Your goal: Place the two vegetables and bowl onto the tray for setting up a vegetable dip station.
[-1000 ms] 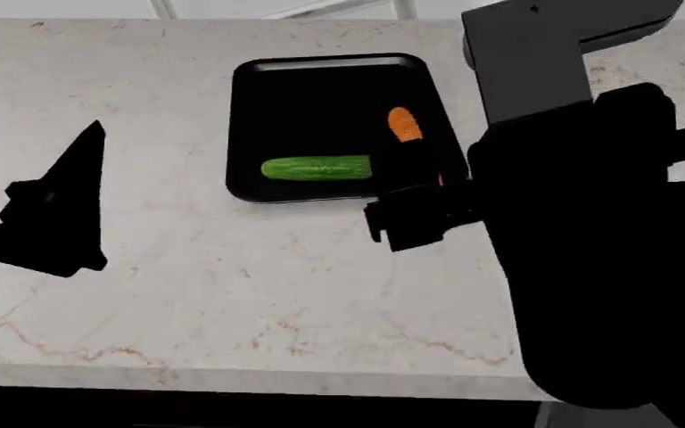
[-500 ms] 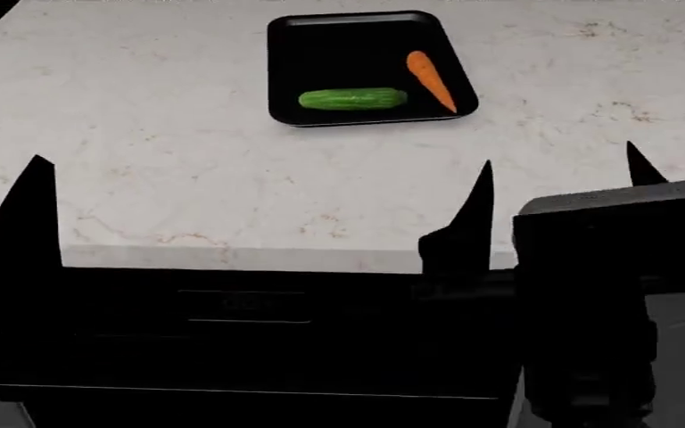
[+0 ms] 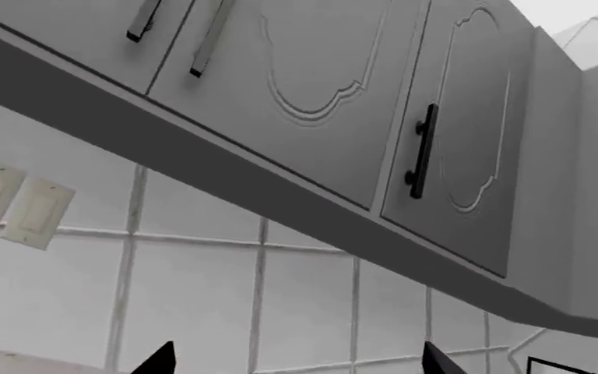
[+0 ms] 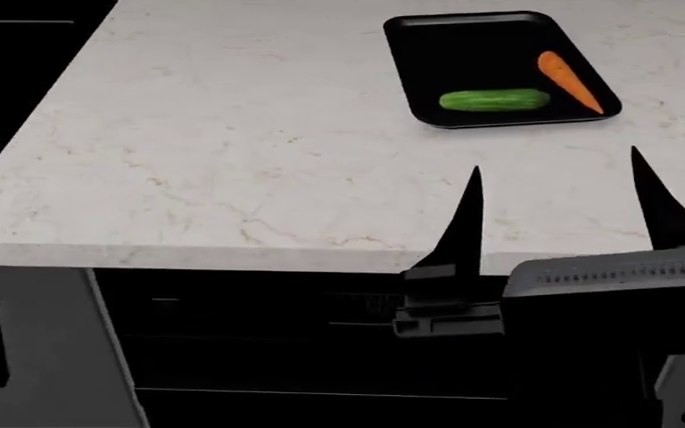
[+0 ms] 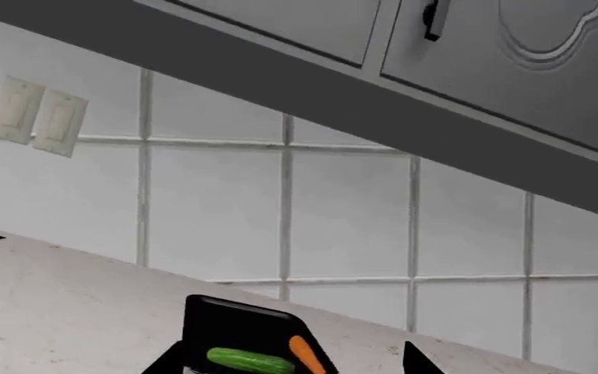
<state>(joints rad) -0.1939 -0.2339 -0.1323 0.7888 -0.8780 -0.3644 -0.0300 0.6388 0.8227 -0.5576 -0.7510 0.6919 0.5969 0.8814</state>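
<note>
The black tray (image 4: 428, 67) lies far back on the right of the marble counter. On it are the green cucumber (image 4: 494, 100) and the orange carrot (image 4: 570, 80), side by side. The right wrist view shows the same tray (image 5: 233, 318), cucumber (image 5: 249, 360) and carrot (image 5: 307, 354) ahead of it. My right gripper (image 4: 555, 174) is open and empty, hovering by the counter's front edge, well short of the tray. Facing the tiled wall, my left gripper (image 3: 297, 363) is open with nothing between its fingertips. The bowl is out of view.
The counter (image 4: 235, 152) ends in a front edge with dark cabinet fronts (image 4: 259, 339) below, and its left side borders a dark area. Tiled backsplash (image 5: 341, 218), wall outlets (image 5: 40, 117) and upper cabinets (image 3: 382, 101) stand behind.
My right gripper has pulled back from the tray to the counter's front edge, leaving the carrot beside the cucumber. The head view has swung left, so the tray now sits at the right.
</note>
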